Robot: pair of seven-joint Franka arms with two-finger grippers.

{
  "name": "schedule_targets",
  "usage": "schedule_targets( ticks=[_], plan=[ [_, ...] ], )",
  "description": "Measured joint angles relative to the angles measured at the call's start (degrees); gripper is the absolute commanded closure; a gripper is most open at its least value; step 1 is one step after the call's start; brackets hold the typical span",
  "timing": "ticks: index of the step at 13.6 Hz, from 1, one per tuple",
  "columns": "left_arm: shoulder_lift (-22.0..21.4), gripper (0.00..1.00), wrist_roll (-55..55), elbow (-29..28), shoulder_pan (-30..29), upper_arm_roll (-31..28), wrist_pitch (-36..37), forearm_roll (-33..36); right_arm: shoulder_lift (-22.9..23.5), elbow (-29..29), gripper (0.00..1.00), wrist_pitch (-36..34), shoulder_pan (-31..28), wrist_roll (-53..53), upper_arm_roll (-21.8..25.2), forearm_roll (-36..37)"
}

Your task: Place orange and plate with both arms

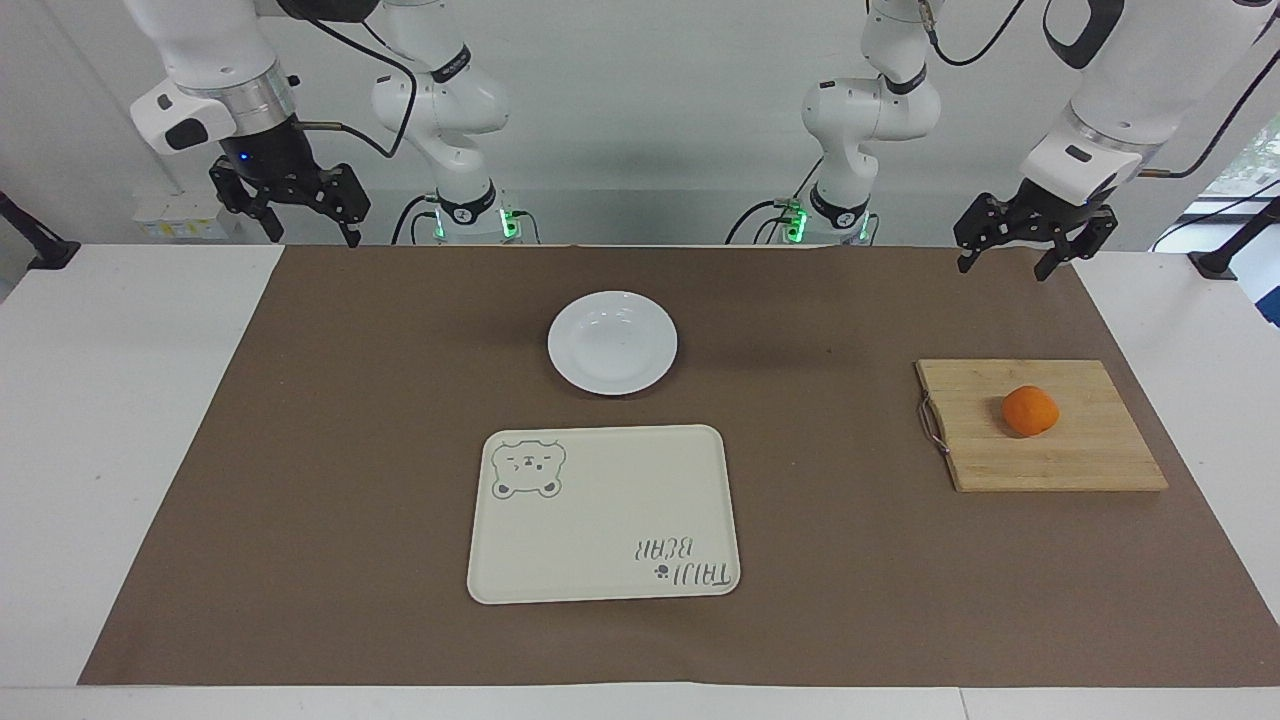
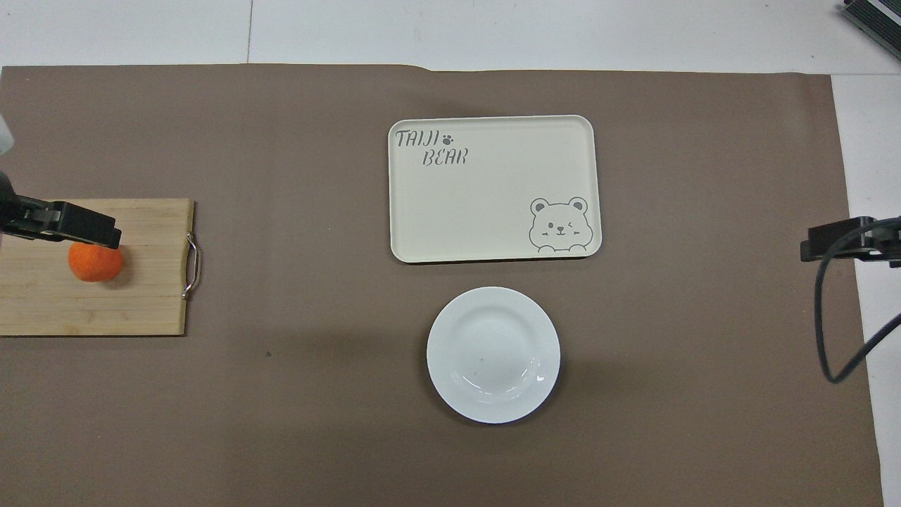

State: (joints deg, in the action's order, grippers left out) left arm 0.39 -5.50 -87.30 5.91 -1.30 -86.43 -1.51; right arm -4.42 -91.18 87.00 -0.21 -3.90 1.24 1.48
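The orange (image 1: 1030, 411) (image 2: 93, 263) rests on a wooden cutting board (image 1: 1040, 430) (image 2: 91, 303) toward the left arm's end of the table. The white plate (image 1: 612, 342) (image 2: 493, 354) lies mid-table, bare, nearer to the robots than the cream bear tray (image 1: 603, 513) (image 2: 495, 189). My left gripper (image 1: 1004, 268) hangs open and holds nothing, raised over the brown mat toward the left arm's end, well above the orange. My right gripper (image 1: 313, 238) is also open and holds nothing, raised over the mat toward the right arm's end.
A brown mat (image 1: 860, 560) covers most of the white table. The cutting board has a metal handle (image 1: 930, 425) on its side toward the tray. The tray holds nothing.
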Motion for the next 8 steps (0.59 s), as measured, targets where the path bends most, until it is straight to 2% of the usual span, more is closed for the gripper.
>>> schedule_targets(
  ticks=[8],
  plan=[
    [-0.31, 0.0, -0.14, -0.06, 0.0, -0.02, 0.52, 0.0, 0.0, -0.06, 0.0, 0.0, 0.0, 0.0, 0.0, 0.0]
  ],
)
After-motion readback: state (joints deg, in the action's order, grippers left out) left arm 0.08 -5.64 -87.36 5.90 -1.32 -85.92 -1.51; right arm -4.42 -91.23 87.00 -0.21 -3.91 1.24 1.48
